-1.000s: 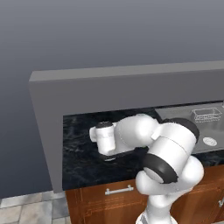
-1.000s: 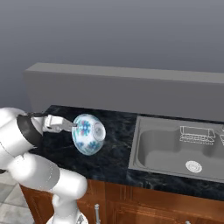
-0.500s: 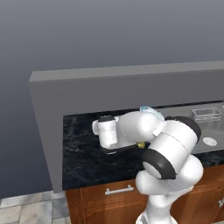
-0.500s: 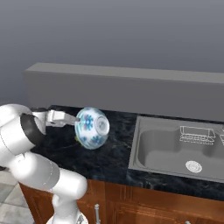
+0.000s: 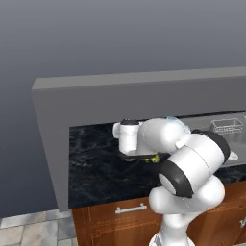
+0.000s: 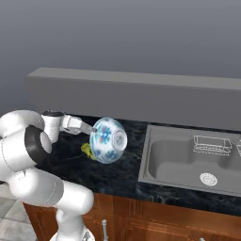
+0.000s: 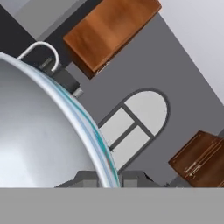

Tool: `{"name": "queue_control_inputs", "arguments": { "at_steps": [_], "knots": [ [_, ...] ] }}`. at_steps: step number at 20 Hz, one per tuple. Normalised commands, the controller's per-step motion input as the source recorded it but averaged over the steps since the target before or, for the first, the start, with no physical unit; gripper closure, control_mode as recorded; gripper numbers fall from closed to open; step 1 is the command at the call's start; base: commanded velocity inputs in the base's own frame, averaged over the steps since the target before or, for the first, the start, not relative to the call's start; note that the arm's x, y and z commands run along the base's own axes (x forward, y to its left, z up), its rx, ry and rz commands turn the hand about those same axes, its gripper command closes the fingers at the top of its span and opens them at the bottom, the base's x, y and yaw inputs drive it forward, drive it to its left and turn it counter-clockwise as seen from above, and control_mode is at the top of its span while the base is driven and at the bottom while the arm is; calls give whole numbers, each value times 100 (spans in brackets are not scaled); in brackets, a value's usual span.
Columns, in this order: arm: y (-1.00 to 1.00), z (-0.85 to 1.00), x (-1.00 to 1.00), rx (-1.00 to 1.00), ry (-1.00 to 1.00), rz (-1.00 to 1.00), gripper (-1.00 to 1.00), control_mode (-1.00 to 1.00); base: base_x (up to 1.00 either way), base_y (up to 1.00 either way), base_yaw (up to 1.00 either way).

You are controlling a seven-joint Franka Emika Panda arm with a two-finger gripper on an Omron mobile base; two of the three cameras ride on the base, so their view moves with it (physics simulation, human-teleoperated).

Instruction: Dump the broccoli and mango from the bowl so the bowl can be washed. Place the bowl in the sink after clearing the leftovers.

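1. The bowl (image 6: 108, 140) hangs in the air above the dark counter (image 6: 117, 174), left of the sink (image 6: 188, 162) and well apart from it. It is tipped on its side, so the right base view shows its patterned outside and foot ring.
2. In the hand view the bowl's pale inside (image 7: 39, 140) takes up the left half, and its bluish rim runs down to the fingertips (image 7: 87, 178) at the bottom.
3. The jaws are closed on the bowl's rim, one fingertip on each side of it; the gripper (image 6: 87, 128) reaches the bowl from the left.
4. A small yellow-green piece (image 6: 87, 149) lies on the counter just below and left of the bowl. In the left base view a yellow-green bit (image 5: 154, 158) shows under the arm. Whether it is the broccoli or the mango is too small to tell.
5. The sink is a grey recessed basin at the right of the counter, with a round drain (image 6: 207, 179) in its floor.
6. A wire rack (image 6: 210, 145) sits at the far side of the sink.
7. A grey wall (image 6: 141, 99) runs behind the counter, and brown wooden cabinet fronts (image 6: 155, 221) stand below it.
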Motion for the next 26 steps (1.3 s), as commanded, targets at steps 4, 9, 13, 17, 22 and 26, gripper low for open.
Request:
{"name": "queue_control_inputs", "arguments": {
  "at_steps": [4,9,13,17,22,26],
  "knots": [
    [-100,22,-31,41,0,-18,100,-100,0,0,0],
    [-100,45,-23,47,-1,-12,100,-100,0,0,0],
    [-100,38,-16,52,-7,-7,100,-100,0,0,0],
    [-100,-9,-12,56,-10,-7,100,-100,0,0,0],
    [-92,-67,-6,52,-25,-11,100,-100,0,0,0],
    [-26,-15,-1,21,-21,-4,100,-100,0,0,0]
  ]
}}
